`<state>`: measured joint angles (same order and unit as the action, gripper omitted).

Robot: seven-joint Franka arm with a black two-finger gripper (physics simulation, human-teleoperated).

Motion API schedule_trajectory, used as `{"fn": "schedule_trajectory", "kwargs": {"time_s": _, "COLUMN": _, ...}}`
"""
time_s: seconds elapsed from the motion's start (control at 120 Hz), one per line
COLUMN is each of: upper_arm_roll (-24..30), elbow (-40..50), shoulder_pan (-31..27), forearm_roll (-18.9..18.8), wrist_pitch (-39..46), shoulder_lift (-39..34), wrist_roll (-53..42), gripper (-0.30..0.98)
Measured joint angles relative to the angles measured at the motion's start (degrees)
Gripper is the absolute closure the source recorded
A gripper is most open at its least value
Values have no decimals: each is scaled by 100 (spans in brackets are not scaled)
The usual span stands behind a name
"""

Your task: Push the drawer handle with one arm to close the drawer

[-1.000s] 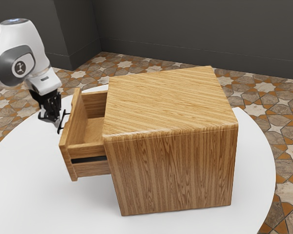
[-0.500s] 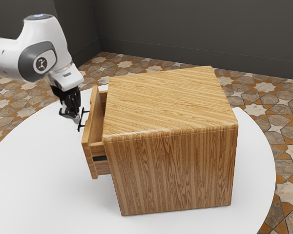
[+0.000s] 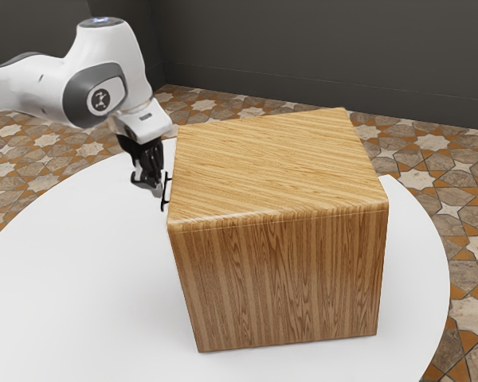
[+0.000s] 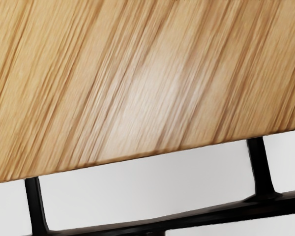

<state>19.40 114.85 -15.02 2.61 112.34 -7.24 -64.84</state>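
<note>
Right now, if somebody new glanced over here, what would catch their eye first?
Probably the big boxy cabinet of striped light-brown wood, standing on the round white table. Next would be the thin black bar handle on its side toward the exterior view's left, with my black two-finger gripper close beside it.

From beside the arm (image 3: pixel 103 76), the exterior view looks down, well back from the tool (image 3: pixel 149 183); the wrist view looks down close by it. Both share the cabinet top (image 3: pixel 275 163) and handle (image 4: pixel 275 206) near the tool.
</note>
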Motion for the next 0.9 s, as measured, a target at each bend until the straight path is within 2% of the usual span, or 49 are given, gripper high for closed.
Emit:
{"fn": "schedule_trajectory", "kwargs": {"time_s": 0.15, "upper_arm_roll": 35, "elbow": 40, "shoulder_pan": -8, "forearm_roll": -15, "wrist_pitch": -39, "shoulder_lift": -86, "wrist_roll": 111, "gripper": 79}}
{"fn": "schedule_trajectory", "kwargs": {"time_s": 0.292, "upper_arm_roll": -99, "elbow": 70, "shoulder_pan": -167, "forearm_roll": -17, "wrist_pitch": -896, "shoulder_lift": -1231, "wrist_roll": 235, "gripper": 78}}
{"fn": "schedule_trajectory", "kwargs": {"time_s": 0.442, "upper_arm_roll": -921, "elbow": -330, "shoulder_pan": -206, "forearm_roll": 10, "wrist_pitch": -2114, "shoulder_lift": -1610, "wrist_roll": 326, "gripper": 45}}
{"fn": "schedule_trajectory", "kwargs": {"time_s": 0.558, "upper_arm_roll": -1150, "elbow": -735, "shoulder_pan": -205, "forearm_roll": 16, "wrist_pitch": -2776, "shoulder_lift": -1688, "wrist_roll": 341, "gripper": 26}}
{"fn": "schedule_trajectory", "kwargs": {"time_s": 0.7, "upper_arm_roll": -1158, "elbow": -913, "shoulder_pan": -203, "forearm_roll": 13, "wrist_pitch": -3253, "shoulder_lift": -1692, "wrist_roll": 352, "gripper": 13}}
{"fn": "schedule_trajectory", "kwargs": {"time_s": 0.883, "upper_arm_roll": -1158, "elbow": -926, "shoulder_pan": -203, "forearm_roll": 12, "wrist_pitch": -3535, "shoulder_lift": -1692, "wrist_roll": 363, "gripper": 6}}
{"fn": "schedule_trajectory", "kwargs": {"time_s": 0.9, "upper_arm_roll": -1367, "elbow": -1344, "shoulder_pan": 246, "forearm_roll": -22, "wrist_pitch": -3434, "shoulder_lift": -1065, "wrist_roll": 529, "gripper": 5}}
